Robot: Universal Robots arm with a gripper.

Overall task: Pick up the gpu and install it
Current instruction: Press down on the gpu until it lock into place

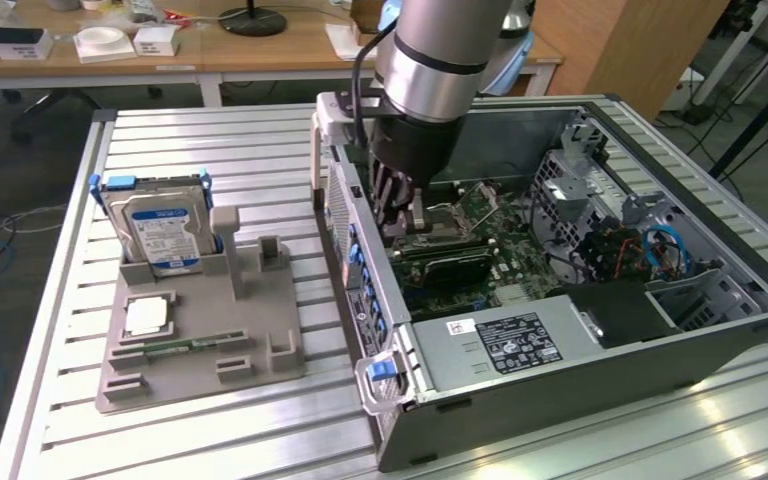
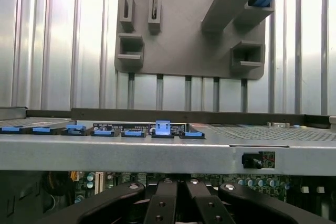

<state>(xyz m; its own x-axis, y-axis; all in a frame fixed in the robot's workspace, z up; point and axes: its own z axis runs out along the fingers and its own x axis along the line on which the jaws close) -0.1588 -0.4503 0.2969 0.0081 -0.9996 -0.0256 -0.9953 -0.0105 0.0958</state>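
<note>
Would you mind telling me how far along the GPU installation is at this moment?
The pick-up looks done: the grey holder on the table keeps the hard drive and a small memory stick, but no card. In hand: the gripper, shut, is lowered inside the open computer case over the motherboard. The gpu itself is seemingly the dark card just below the fingers, but its seating remains unconfirmed.

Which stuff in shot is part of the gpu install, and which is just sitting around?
In the job:
- gripper, shut, down inside the case
- gpu, seemingly the dark card just below the gripper; it's not held

Lying about:
- hard drive, upright in the holder
- memory stick, on the holder
- table
</note>
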